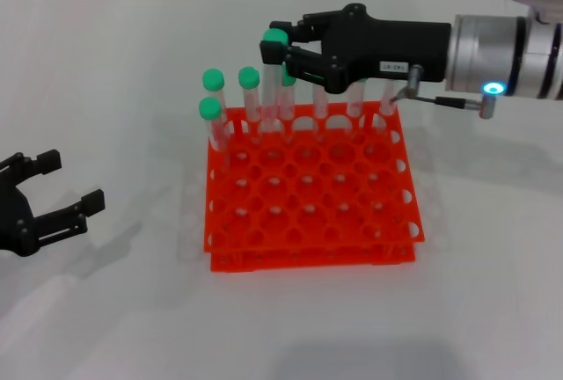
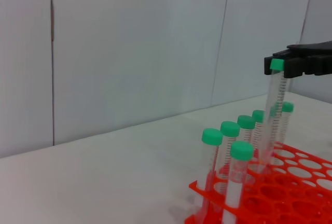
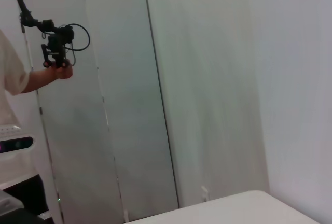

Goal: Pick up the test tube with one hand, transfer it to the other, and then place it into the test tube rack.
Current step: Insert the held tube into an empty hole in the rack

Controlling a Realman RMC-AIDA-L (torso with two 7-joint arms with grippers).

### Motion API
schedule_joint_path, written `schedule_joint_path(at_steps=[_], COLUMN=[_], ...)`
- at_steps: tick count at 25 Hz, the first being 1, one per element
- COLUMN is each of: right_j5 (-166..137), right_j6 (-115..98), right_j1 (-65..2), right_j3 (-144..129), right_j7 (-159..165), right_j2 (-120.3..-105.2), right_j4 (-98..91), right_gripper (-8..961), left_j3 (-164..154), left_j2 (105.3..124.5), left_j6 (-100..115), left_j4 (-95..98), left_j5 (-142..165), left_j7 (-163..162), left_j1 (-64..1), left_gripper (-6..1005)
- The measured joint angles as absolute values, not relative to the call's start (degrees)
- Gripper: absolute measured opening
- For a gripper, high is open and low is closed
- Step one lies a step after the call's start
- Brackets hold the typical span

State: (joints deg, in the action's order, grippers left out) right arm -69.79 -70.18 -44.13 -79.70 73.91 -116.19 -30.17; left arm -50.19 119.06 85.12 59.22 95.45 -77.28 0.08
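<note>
Right gripper [image 1: 283, 48]: black fingers [image 1: 295, 57] closed on the green cap of the test tube [image 2: 274, 112], gripping it at the very top. Tube hangs slightly tilted, its lower end down among the back-row holes of the test tube rack [image 1: 352, 222]; whether it is seated I cannot tell. Tube is slim, clear, with printed graduations along its side visible in the left wrist view, round green screw cap.

Behind the fingers, a black wrist carrying a small white label [image 1: 392, 67], a thin cable, then a silver-grey arm section with a lit ring [image 1: 494, 89].

Count: one orange-red rack, two tiers, square grid of round holes. Six other green-capped tubes [image 2: 230, 151] show clearly in the left wrist view, all upright in the rack's back and left holes; the arm hides more of the back row in the head view.

Left gripper [image 1: 62, 182]: fingers spread wide, holding nothing, low over the white tabletop [image 1: 132, 310], well to the left of the rack.
</note>
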Motion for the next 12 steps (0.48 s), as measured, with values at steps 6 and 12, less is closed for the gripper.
schedule_joint_path(at_steps=[6, 12], right_j5=[-67.0, -66.4], right_j6=[-66.4, -64.6], right_j1=[-45.2, -45.6], right_j3=[-84.8, -87.0], right_j7=[73.9, 73.8], right_j2=[-116.19, -116.19], right_j4=[-30.5, -30.9], right_gripper=[357, 363], left_j3=[-49.8, -49.7], left_j2=[118.97, 118.99], left_j6=[85.0, 85.0], left_j4=[58.2, 58.1], left_j5=[95.5, 95.5], left_j7=[-77.4, -77.4], left_j1=[-0.5, -0.9], left_gripper=[870, 869])
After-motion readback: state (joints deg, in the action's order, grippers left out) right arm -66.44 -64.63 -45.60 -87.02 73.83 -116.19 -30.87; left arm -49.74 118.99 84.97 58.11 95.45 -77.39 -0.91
